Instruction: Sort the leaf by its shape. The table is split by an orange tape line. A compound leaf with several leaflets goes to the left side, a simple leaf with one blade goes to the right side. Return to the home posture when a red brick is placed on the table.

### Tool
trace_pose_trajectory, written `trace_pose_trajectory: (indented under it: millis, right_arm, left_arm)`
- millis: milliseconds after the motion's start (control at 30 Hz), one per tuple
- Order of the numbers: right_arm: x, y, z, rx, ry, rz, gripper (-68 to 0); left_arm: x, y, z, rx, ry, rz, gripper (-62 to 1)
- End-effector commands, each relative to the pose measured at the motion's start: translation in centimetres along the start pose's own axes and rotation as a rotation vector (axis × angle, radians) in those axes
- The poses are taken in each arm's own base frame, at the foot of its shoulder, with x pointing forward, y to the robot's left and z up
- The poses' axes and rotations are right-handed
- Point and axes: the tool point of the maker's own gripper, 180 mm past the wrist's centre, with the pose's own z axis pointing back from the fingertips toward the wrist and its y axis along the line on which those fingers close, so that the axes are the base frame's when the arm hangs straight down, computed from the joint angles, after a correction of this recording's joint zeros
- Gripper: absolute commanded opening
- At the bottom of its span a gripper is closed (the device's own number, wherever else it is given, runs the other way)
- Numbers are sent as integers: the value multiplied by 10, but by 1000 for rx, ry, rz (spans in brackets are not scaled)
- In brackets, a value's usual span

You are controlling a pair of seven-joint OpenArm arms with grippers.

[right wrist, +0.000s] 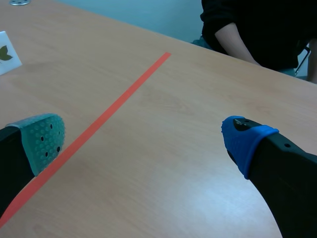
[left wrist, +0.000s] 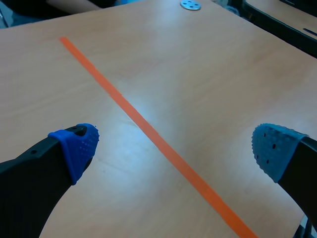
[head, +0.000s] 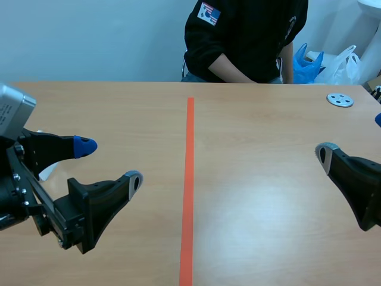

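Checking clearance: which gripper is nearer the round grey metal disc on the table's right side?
Right. The right gripper sits just nearer the robot than the round grey metal disc; the left gripper is across the orange tape line.

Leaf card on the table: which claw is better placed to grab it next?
Left, probably. The leaf card lies left of the orange tape line, close beside the open left claw. The right claw, also open, sits across the line, far from it.

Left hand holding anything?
No: the left hand is open, with only the table and the orange tape line between its fingers.
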Motion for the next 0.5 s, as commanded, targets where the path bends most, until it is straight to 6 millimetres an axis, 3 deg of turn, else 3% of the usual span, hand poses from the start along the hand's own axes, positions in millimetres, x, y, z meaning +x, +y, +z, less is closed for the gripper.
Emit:
trace_pose_trajectory:
  millis: [0, 233, 467]
  right_arm:
    - [10, 0, 0, -2, -30, 8, 4]
    - [10, 0, 0, -2, -30, 8, 4]
    - [10, 0, 0, -2, -30, 8, 4]
  left_arm:
    - [4, 2, -2, 8, -27, 2, 14]
    - [15, 2, -3, 13, -89, 10, 14]
    - [11, 2, -4, 13, -67, 11, 14]
